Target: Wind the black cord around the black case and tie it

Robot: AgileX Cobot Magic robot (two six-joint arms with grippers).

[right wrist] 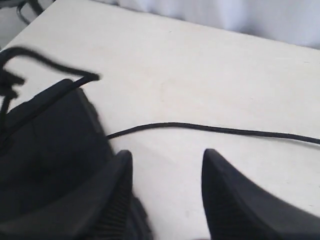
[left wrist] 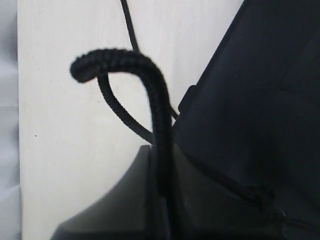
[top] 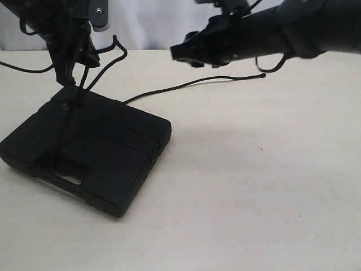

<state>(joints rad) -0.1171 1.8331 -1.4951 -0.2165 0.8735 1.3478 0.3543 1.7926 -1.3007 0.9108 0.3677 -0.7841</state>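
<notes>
Now, right end effector point(right wrist: 166, 155) released (jaws apart), black cord point(right wrist: 215, 129) lying beyond it, left end effector point(top: 69, 76) clenching that cord.

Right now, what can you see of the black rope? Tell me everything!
The black cord is thin, braided rope. One stretch runs over the black case, another trails loose across the table to a small tip. The left gripper pinches it above the case in shut jaws, and a bent end arches out of them.
</notes>
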